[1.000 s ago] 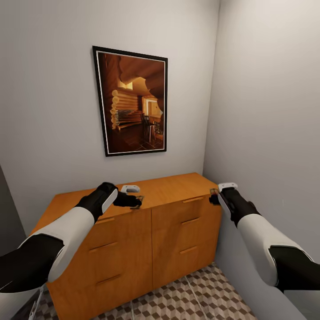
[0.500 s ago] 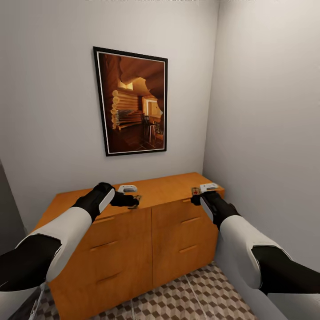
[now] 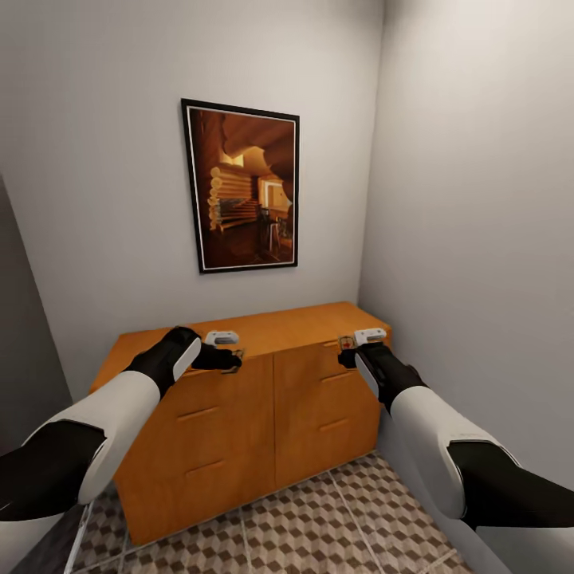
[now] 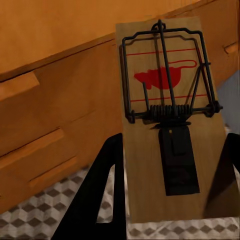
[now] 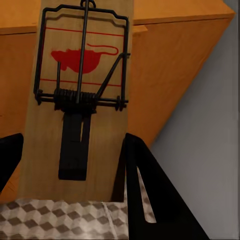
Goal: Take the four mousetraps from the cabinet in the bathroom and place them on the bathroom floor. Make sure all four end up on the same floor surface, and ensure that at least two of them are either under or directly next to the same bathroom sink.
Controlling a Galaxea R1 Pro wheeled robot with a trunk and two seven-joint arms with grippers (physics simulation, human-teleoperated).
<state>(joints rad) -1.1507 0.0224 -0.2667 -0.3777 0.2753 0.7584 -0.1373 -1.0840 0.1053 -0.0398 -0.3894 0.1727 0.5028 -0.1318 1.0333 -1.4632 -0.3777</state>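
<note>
As seen from the head, the left gripper point(image 3: 237, 360) and right gripper point(image 3: 344, 351) each hold a mousetrap in front of the cabinet point(image 3: 239, 430), above the bathroom floor point(image 3: 319, 526).

Left wrist: fingers point(image 4: 97, 185) pinch one mousetrap point(image 4: 170, 130) (red mouse print).

Right wrist: fingers point(image 5: 145, 185) clamp another mousetrap point(image 5: 80, 110) beside the cabinet's corner.

1. A framed picture point(image 3: 243, 187) of a log-cabin interior hangs on the pale grey back wall point(image 3: 96, 159), above and beyond the left gripper point(image 3: 231, 360).
2. An orange-brown cabinet point(image 3: 239, 414) with bar-handled drawers stands against that wall, its top edge at the level of both claws.
3. A plain grey side wall point(image 3: 478, 199) closes the corner beside the right gripper point(image 3: 344, 355).
4. The bathroom floor point(image 3: 319, 526), tiled in a cube pattern, lies well below both.
</note>
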